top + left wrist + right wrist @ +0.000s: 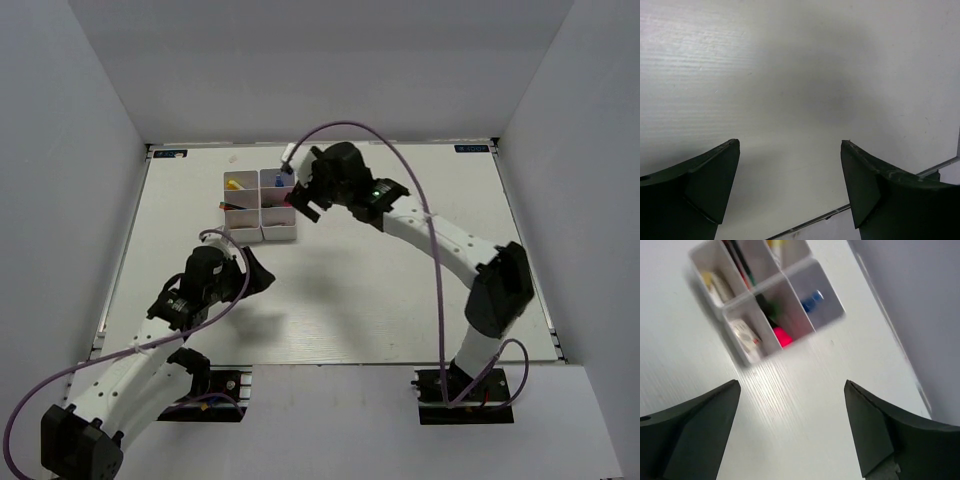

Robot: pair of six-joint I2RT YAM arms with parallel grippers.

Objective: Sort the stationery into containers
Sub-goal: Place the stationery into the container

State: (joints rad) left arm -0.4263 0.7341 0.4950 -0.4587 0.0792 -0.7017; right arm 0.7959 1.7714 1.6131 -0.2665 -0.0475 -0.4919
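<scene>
The white six-compartment organiser (262, 237) stands at the table's far middle. It holds a yellow-tipped item (234, 184) and a blue item (280, 181). In the right wrist view the organiser (832, 302) shows the blue-capped glue bottle (812, 300), black highlighters with pink and green caps (781, 334), a white eraser (746, 335), a tan eraser (715, 282) and thin pens (740, 260). My right gripper (301, 204) is open and empty beside the organiser's right side, and in its own view (791, 385) only bare table lies between the fingers. My left gripper (264, 276) is open and empty over bare table (790, 142), nearer than the organiser.
The white tabletop (400, 290) is enclosed by white walls on three sides. The table's edge strip (840, 209) shows in the left wrist view. A purple cable (400, 160) arches over the right arm.
</scene>
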